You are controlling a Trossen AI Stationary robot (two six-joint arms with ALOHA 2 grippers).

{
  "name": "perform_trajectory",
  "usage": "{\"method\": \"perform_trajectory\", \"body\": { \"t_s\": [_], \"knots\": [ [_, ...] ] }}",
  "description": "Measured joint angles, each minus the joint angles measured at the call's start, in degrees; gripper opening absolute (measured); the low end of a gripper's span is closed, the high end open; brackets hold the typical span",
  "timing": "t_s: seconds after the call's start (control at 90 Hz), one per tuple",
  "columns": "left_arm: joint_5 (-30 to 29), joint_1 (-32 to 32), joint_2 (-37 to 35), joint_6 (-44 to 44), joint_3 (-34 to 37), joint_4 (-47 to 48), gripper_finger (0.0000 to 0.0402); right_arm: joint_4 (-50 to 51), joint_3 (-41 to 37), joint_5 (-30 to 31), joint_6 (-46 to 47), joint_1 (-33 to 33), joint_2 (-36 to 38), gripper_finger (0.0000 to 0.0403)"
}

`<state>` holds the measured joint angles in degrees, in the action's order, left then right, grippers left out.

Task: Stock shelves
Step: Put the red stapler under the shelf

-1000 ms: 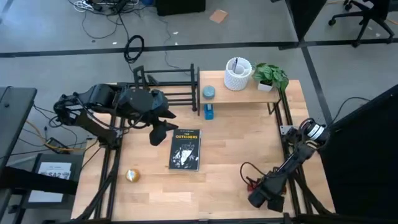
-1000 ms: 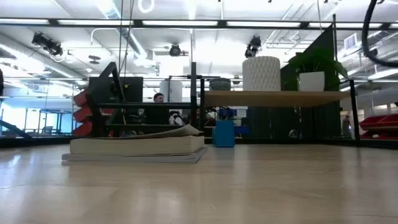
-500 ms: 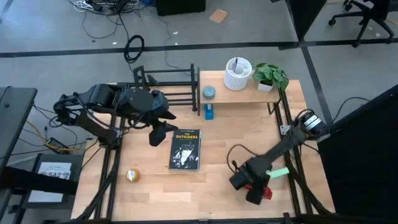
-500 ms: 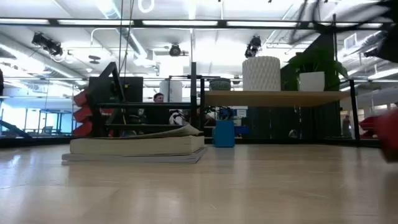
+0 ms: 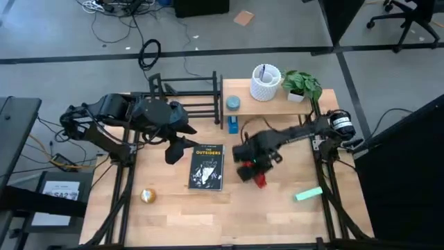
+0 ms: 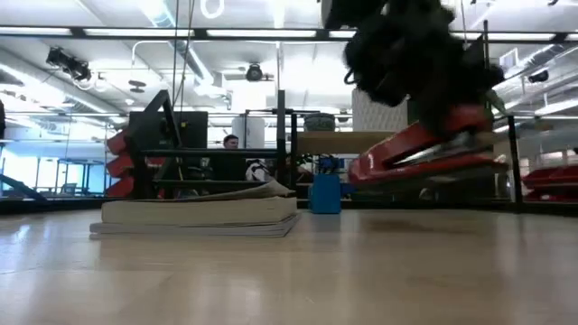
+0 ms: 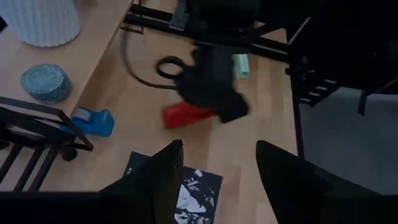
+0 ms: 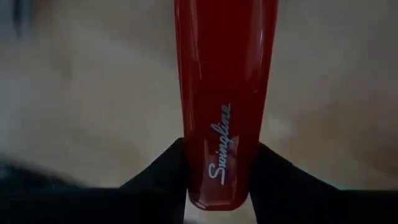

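1. The right jaws (image 5: 255, 171) are clenched on a red stapler (image 5: 259, 179), held up above the bench (image 5: 263, 208).
2. The left jaws (image 5: 175, 148) are open beside the black rack (image 5: 184, 97).
3. A book (image 5: 207, 167) lies flat near the wooden shelf (image 5: 277, 104).

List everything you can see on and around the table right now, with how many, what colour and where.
Stapler: one, red, held above the table's middle by the right gripper.
Book: one, black cover, flat on the table in front of the rack.
Rack: one, black metal bars, far left of the table.
Wooden shelf: one, light board on black legs, far right.
Cup: one, white, on the wooden shelf.
Plant: one, green in a white pot, beside the cup.
Round tin: one, grey-blue, on the shelf's left end.
Tape dispenser: one, blue, beside the shelf.
Ball: one, yellowish, near left.
Block: one, green, near right.
Left gripper: open, beside the book.
Right gripper: shut on the stapler.
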<state>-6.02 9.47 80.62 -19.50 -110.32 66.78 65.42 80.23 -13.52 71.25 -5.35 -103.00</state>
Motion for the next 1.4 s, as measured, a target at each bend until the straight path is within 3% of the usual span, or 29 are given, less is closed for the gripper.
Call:
{"method": "perform_trajectory", "body": {
  "t_s": [0.244, 0.622, 0.989, 1.4],
  "knots": [
    [0.3, 0.0, 0.0, 1.5, 0.0, 0.0, 0.0183, 0.0, -1.0, 10.1, 3.9, 9.2, 0.0, 0.0099],
    [0.3, 0.0, 0.0, 2.7, 0.0, -0.1, 0.0183, -8.7, -4.5, 13.5, 3.0, 18.3, 0.0, 0.0106],
    [-0.4, 0.0, 0.0, 1.3, 0.0, -0.2, 0.0183, -11.3, -4.5, 18.7, 2.2, 17.7, 0.0, 0.0129],
    [-1.0, 0.0, 0.0, 1.2, 0.0, -3.1, 0.0183, -8.2, -4.5, 20.4, 0.9, 10.7, 1.8, 0.0242]
  ]
}}
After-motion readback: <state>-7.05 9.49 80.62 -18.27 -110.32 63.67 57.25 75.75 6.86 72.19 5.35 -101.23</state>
